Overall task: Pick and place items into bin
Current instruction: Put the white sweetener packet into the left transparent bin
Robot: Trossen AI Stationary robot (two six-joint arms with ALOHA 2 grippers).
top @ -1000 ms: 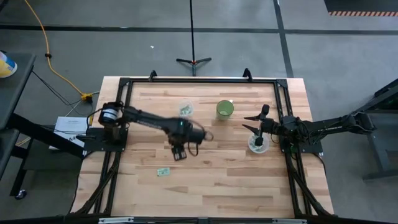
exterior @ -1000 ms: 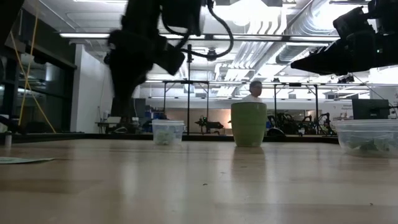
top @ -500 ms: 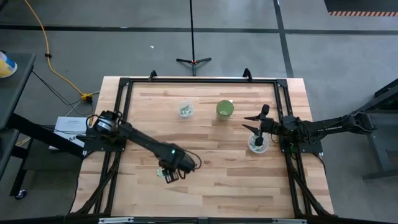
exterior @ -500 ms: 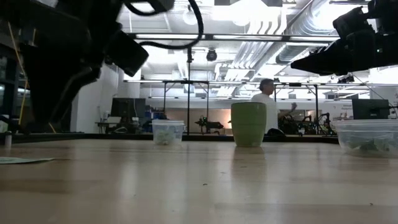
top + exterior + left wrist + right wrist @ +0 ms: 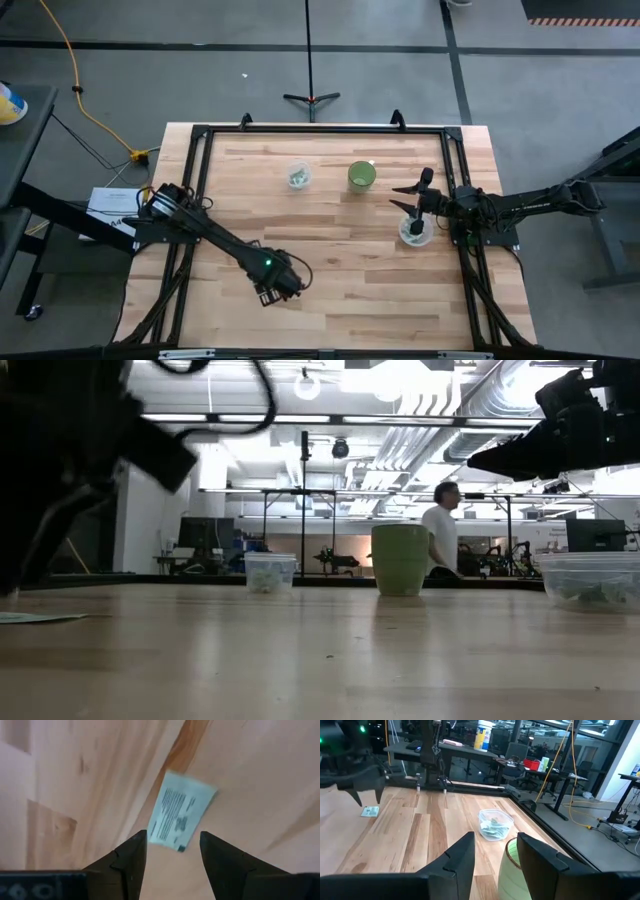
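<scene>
A pale green and white packet (image 5: 182, 814) lies flat on the wood. It also shows in the right wrist view (image 5: 370, 811) and at the low view's left edge (image 5: 20, 618). My left gripper (image 5: 172, 837) hovers just over this packet, open, fingers pointing down, one on each side of the packet's nearer end. In the high view the left gripper (image 5: 268, 296) hides it. My right gripper (image 5: 402, 199) waits open above the table beside a clear bin (image 5: 415, 233) that holds several packets.
A second small clear tub (image 5: 298, 176) with packets and a green cup (image 5: 361, 177) stand toward the far edge. The cup (image 5: 512, 865) sits right in front of my right gripper's fingers. A black frame runs around the table. A person walks in the room behind.
My left gripper has swung from the table's middle toward the near edge and a little leftward, and come down over the packet. The right arm has kept still. The person in the background has walked to the right.
</scene>
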